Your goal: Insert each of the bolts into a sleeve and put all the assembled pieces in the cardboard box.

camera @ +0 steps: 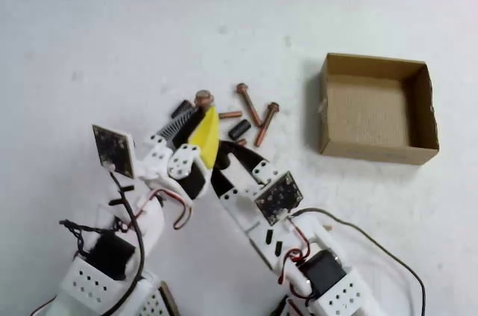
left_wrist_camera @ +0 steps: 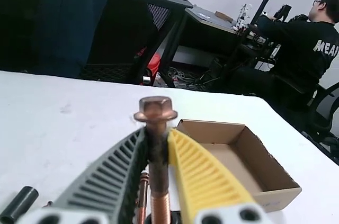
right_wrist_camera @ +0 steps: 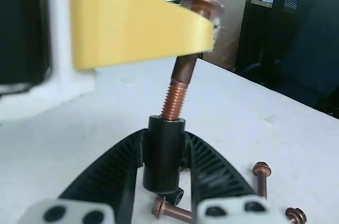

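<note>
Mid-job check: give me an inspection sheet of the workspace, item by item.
Surface: white table, no spills seen.
Job's things: bolt tip at the mouth of the sleeve; loose bolts and loose sleeves lie beside the hands; cardboard box empty.
Clutter: nothing seen.
Hands: left hand shut on the bolt; right hand shut on the sleeve.
Cables: black cable lies on the table by the right arm.
Surroundings: dark chairs and desks beyond the table.

Coppery metal bolt [right_wrist_camera: 186, 60], matt black sleeve [right_wrist_camera: 163, 152]
</note>
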Controlling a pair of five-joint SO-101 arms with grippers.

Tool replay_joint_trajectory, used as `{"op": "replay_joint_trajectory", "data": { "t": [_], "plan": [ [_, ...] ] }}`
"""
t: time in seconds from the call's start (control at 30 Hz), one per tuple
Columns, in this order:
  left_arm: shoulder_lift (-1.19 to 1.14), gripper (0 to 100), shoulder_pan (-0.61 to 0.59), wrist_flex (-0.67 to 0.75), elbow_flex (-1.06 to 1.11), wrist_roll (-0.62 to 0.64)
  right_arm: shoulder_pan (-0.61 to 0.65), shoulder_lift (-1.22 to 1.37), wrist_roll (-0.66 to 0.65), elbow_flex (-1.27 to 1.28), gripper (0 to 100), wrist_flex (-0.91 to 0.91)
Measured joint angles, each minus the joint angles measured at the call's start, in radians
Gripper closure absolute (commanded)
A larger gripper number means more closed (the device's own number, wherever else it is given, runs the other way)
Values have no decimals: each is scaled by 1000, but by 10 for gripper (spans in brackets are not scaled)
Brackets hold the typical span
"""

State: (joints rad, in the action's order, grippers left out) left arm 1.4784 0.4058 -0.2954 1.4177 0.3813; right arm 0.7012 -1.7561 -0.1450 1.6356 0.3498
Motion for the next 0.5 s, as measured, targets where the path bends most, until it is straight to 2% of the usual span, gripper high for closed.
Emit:
{"op": "replay_joint_trajectory", "data": {
  "t": [0.5],
  "plan": [
    [-15,976,81,-3,48,-14,-97,-15,91,-2,982,0]
  ]
}}
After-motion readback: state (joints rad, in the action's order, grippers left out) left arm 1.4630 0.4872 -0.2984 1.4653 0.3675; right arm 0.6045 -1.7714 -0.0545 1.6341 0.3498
